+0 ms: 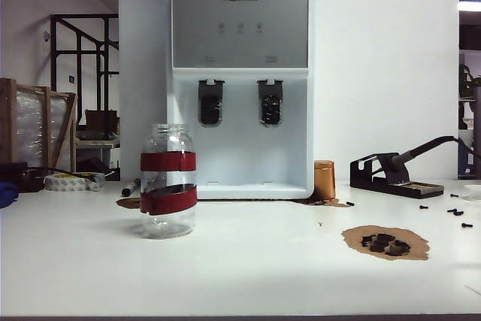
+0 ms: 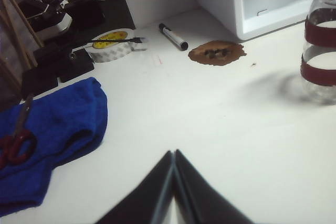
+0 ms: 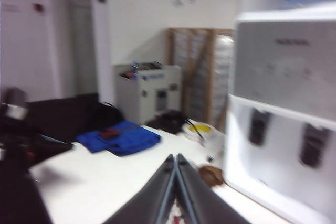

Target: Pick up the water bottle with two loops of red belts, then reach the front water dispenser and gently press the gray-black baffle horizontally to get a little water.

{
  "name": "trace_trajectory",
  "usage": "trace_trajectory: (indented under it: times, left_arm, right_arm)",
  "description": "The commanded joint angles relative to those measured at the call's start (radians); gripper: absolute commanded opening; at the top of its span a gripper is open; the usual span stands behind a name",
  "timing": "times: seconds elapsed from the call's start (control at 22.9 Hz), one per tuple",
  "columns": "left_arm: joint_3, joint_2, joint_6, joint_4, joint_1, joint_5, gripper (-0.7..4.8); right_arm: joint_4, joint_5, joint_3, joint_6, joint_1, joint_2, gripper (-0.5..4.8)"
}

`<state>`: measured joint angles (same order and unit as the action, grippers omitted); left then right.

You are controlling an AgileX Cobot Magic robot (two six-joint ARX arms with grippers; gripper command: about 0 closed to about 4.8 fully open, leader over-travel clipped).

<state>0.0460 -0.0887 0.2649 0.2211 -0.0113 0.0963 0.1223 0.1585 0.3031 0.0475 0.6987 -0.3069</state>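
Right now my left pincer (image 2: 174,153) hangs low over the worktop (image 2: 210,119), fingers pressed together on nothing, with the water bottle (image 2: 320,45) standing well ahead of it and off to one side. My right pincer (image 3: 175,157) is likewise closed and empty, raised and pointing past the water dispenser's left side, the gray-black baffle (image 3: 313,144) off to the right of its tips.

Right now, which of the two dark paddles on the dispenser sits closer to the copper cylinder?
The right-hand gray-black baffle, under the right tap. The copper cylinder stands by the water dispenser base's right corner; the left-hand paddle is farther away.
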Motion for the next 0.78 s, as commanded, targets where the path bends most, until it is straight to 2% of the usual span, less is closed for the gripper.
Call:
trace_trajectory:
  times: [0.04,0.52,0.65,0.78]
  left_arm:
    - [0.001,-0.002,0.009,-0.003,0.001,0.004,-0.04]
    - [0.005,-0.002,0.008,0.019,0.0,-0.025,-0.04]
    - [0.006,-0.002,0.009,-0.006,0.001,-0.026,-0.05]
    - [0.033,-0.003,0.01,-0.006,0.001,-0.017,-0.05]
  right_arm:
    - [0.059,0.055,0.002,-0.006,0.004,0.001,-0.02]
    - [0.096,0.028,0.068,-0.075,0.004,-0.006,-0.02]
    - [0.047,0.016,0.151,-0.084,0.004,-0.054,-0.02]
    - [-0.021,0.035,0.309,-0.081,0.004,-0.209,-0.02]
